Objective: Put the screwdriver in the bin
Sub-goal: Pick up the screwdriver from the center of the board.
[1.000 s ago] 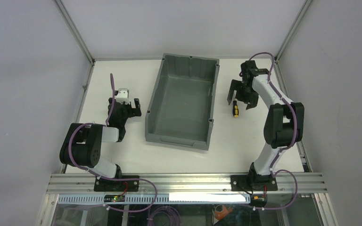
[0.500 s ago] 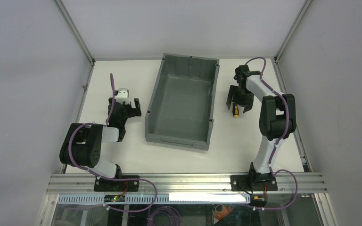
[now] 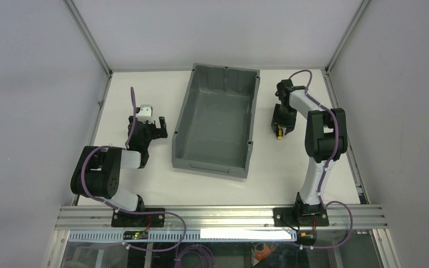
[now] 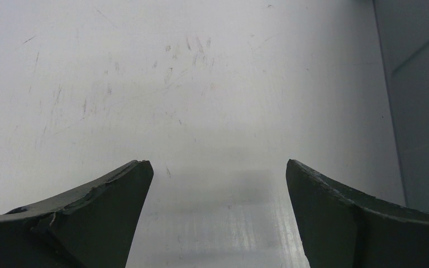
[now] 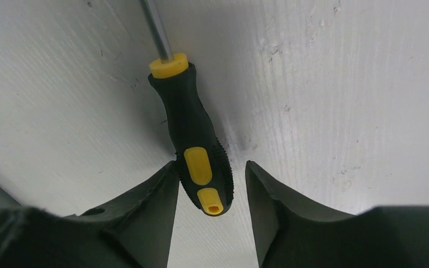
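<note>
The screwdriver [image 5: 192, 134], black handle with yellow inserts and a thin metal shaft, lies flat on the white table to the right of the bin [image 3: 181, 120]. In the top view it shows as a small yellow spot [image 3: 279, 133] under my right gripper [image 3: 282, 123]. In the right wrist view my right gripper [image 5: 211, 164] straddles the butt end of the handle. Its left finger [image 5: 165, 184] touches the handle, while a narrow gap remains at the right finger [image 5: 260, 184]. My left gripper [image 3: 147, 124] rests left of the bin, open with only bare table between its fingers [image 4: 128, 184].
The grey bin stands in the middle of the table, its long wall [image 4: 419, 111] close to the right of my left gripper. Aluminium frame posts [image 3: 89, 39] and grey walls enclose the table. The rail with the arm bases [image 3: 218, 215] runs along the near edge.
My right gripper has come down over the screwdriver's handle and its jaws have narrowed from wide open to nearly on it. The left arm and the bin have not moved.
</note>
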Available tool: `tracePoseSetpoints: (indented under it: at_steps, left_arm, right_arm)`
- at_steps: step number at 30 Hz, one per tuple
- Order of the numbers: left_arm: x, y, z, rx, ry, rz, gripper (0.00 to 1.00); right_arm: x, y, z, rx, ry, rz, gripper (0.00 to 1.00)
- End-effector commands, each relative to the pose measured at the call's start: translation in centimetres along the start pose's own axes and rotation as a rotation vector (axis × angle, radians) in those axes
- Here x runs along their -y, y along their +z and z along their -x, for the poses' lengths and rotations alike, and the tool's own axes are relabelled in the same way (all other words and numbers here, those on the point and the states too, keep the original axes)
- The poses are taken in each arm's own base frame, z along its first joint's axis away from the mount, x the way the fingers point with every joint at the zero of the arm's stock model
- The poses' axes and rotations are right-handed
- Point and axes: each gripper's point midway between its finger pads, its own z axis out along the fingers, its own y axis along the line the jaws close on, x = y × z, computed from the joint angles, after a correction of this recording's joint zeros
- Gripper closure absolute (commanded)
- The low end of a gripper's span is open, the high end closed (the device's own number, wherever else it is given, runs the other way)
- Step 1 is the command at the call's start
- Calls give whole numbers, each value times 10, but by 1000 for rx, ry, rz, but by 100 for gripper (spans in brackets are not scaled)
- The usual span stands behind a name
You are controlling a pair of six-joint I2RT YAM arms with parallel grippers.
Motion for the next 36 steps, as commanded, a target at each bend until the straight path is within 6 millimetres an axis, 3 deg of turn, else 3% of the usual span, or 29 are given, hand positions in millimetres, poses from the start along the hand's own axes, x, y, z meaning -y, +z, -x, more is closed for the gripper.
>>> tracePoseSetpoints:
  at_steps: [1,10,17,21,30,36]
  left_arm:
    - [-1,-1,18,58,-15,-7,1]
    - [-1,-1,18,57,-14,-7,1]
    - [-1,-1,18,57,-15,-8,1]
    - [0,-1,18,58,-15,-8,1]
    - [-1,-1,18,57,-15,-7,1]
    - [0,-1,18,57,-15,-8,1]
  right_arm:
    - [-3,5,6,19,-14,0,51]
    - [-6,6,5,15,-30,9,69]
    - [-5,-6,8,37,-33,12,78]
    - [-3,-22,11,65,-32,18,81]
    - [3,-68,19,145,-21,27,100]
    - [5,-100,25,199,-18,34,100]
